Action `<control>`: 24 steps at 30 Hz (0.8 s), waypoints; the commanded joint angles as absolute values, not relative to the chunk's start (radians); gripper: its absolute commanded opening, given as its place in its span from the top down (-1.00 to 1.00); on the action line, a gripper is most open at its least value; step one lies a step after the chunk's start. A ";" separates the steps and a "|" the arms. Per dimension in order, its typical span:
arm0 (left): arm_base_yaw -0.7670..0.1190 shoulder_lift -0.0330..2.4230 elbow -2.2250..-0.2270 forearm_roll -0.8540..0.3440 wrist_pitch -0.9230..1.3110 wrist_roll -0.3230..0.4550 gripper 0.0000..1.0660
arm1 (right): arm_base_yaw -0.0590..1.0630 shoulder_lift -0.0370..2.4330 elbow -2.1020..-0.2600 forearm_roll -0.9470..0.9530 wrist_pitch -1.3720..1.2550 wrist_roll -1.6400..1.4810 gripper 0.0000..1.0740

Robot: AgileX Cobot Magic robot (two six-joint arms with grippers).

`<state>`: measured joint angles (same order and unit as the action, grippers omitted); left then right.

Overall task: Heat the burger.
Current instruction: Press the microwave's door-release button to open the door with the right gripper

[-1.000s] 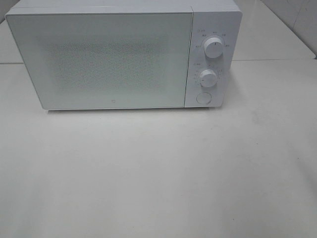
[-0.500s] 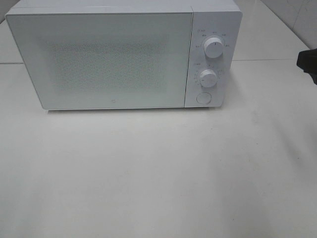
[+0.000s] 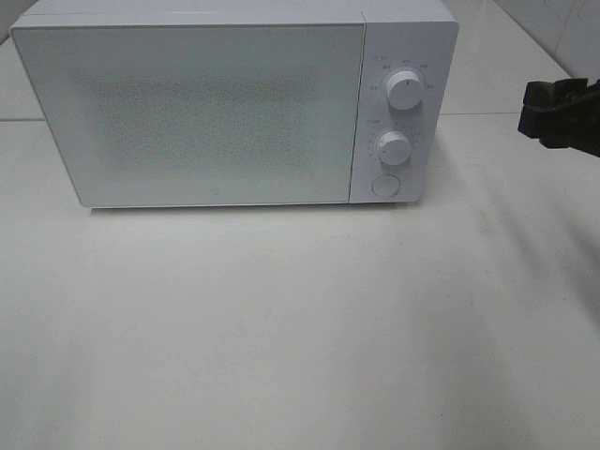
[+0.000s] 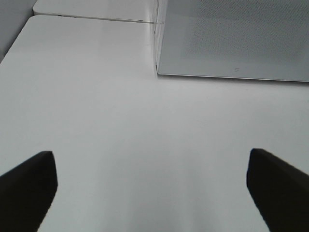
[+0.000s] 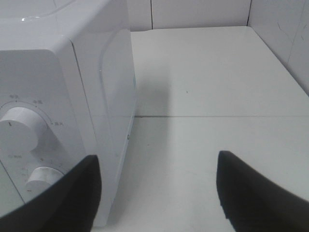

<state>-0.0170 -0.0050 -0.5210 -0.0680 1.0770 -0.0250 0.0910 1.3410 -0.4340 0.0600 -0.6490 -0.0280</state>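
Observation:
The burger is out of view in every frame. A white microwave (image 3: 187, 112) stands at the back of the table with its door closed; its front panel carries two knobs (image 3: 404, 91) and a round button (image 3: 384, 185). My right gripper (image 3: 539, 112) reaches in from the right edge, level with the knobs and well apart from the panel. In the right wrist view my right gripper (image 5: 159, 193) is open and empty beside the microwave's (image 5: 72, 72) right side. My left gripper (image 4: 154, 193) is open and empty over bare table, short of the microwave's (image 4: 231, 38) door.
The white table (image 3: 300, 328) spreads wide in front of the microwave. A seam between two tabletops (image 5: 217, 116) runs along the right of the oven. A tiled wall (image 3: 572, 28) rises at the back right.
My right gripper has come into the exterior view from the right edge and moved left toward the microwave's control panel. The microwave has not moved.

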 commanded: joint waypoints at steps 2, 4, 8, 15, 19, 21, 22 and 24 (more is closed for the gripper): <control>-0.014 -0.020 -0.519 -0.077 1.068 -0.025 -0.88 | 0.135 1.419 -0.386 0.101 -0.898 -0.075 -0.27; -0.014 -0.020 -0.519 -0.077 1.068 -0.025 -0.88 | 0.153 1.435 -0.373 0.128 -0.946 -0.093 -0.27; -0.014 -0.020 -0.519 -0.077 1.068 -0.025 -0.88 | 0.270 1.526 -0.354 0.308 -1.037 -0.179 -0.27; -0.014 -0.020 -0.519 -0.077 1.068 -0.025 -0.88 | 0.425 1.623 -0.356 0.482 -1.130 -0.202 -0.27; -0.014 -0.020 -0.519 -0.077 1.068 -0.025 -0.88 | 0.570 1.695 -0.356 0.628 -1.227 -0.202 -0.27; -0.014 -0.020 -0.519 -0.077 1.068 -0.025 -0.88 | 0.622 1.720 -0.356 0.676 -1.242 -0.202 -0.27; -0.014 -0.020 -0.519 -0.077 1.068 -0.025 -0.88 | 0.641 1.729 -0.357 0.695 -1.245 -0.202 -0.27; -0.014 -0.020 -0.519 -0.077 1.068 -0.025 -0.88 | 0.683 1.751 -0.368 0.737 -1.240 -0.202 -0.27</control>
<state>-0.0170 -0.0050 -0.5210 -0.0680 1.0770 -0.0250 0.6740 1.7500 -0.3600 0.7160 -1.2010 -0.1880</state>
